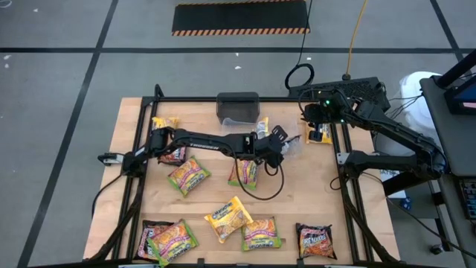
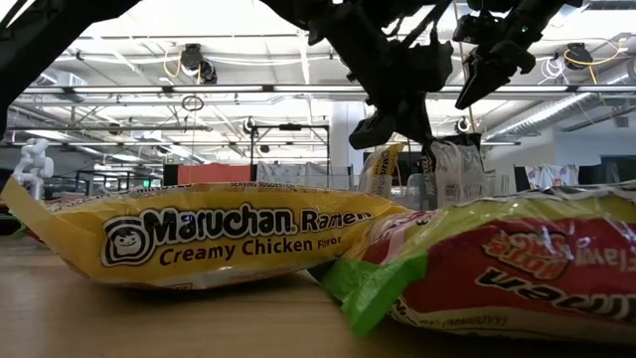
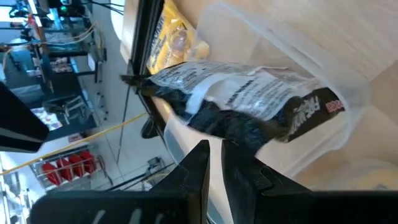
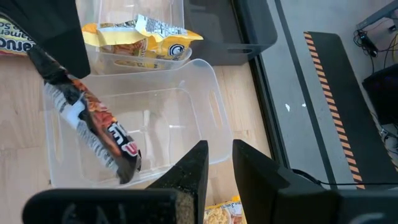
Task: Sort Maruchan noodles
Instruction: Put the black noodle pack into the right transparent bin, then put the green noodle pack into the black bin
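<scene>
tub [image 4: 205, 118]: packet [image 4: 93, 127] inside | second tub [image 4: 112, 18]: behind, touching

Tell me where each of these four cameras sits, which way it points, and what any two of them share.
High view: overhead, straight down on the wooden table; both arms show.
Low view: table height, level across, past a yellow packet; arms hang above.
Left wrist view: past the left gripper at a dark packet in a clear tub.
Right wrist view: past the right gripper down into that tub.
Shared: both wrist views show the dark packet in the tub.
</scene>
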Controlling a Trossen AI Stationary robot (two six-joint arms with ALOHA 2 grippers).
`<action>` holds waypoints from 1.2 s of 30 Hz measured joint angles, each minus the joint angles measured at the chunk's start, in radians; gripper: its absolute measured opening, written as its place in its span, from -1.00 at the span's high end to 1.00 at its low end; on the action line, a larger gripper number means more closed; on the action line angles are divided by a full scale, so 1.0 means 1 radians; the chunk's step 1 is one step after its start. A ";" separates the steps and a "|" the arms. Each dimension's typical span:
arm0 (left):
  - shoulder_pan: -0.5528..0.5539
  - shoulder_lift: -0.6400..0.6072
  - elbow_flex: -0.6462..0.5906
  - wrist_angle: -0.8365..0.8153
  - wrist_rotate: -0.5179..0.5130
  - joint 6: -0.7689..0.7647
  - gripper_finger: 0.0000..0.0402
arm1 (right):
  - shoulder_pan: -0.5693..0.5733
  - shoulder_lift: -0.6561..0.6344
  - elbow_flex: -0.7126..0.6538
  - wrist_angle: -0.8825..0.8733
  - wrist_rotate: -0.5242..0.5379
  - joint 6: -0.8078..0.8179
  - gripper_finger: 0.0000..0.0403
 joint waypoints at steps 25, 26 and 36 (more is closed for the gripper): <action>0.013 -0.107 -0.001 0.063 -0.035 -0.294 0.76 | 0.003 -0.008 0.000 0.020 -0.003 0.059 0.65; 0.019 -0.127 -0.001 0.045 -0.036 -0.329 0.76 | 0.003 -0.012 0.000 0.022 -0.004 0.060 0.65; 0.085 -0.324 0.000 -0.190 -0.039 -0.617 0.76 | 0.003 -0.131 0.000 0.014 -0.024 0.061 0.65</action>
